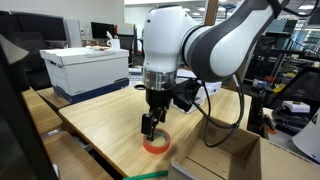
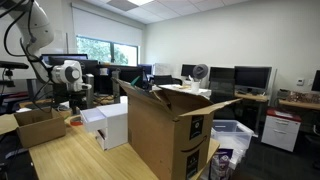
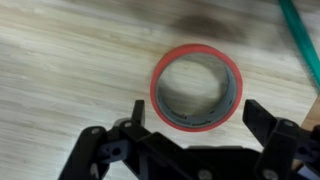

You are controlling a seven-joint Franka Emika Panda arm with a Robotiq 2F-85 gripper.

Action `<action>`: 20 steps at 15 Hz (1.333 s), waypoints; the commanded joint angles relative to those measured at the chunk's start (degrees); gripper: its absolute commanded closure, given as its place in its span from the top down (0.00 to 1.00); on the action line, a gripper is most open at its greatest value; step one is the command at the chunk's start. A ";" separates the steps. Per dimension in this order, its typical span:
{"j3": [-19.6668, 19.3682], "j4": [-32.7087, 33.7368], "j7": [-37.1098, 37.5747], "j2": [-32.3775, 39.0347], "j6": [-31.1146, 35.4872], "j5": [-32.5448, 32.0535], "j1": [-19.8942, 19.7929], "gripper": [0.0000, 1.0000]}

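Approach stage: the released, wide-spread pincer (image 3: 194, 112) hovers above the red ring-shaped tape roll (image 3: 197, 50) lying flat on the light wooden bench (image 3: 70, 50) directly beneath it; grasping calls for straight descent astride the roll.

Tape roll (image 1: 155, 147) lies flat on the tabletop (image 1: 100, 120) right under the claw (image 1: 150, 130), box (image 1: 88, 68) sitting further back.
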 commanded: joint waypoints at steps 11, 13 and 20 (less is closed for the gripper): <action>-1.74 -3.01 -1.36 -2.44 -0.05 0.49 -0.55 1.00; -1.99 -3.16 -1.37 -2.25 0.12 0.46 -0.59 1.00; -2.51 -4.03 -1.26 -1.43 1.01 0.54 -0.72 1.00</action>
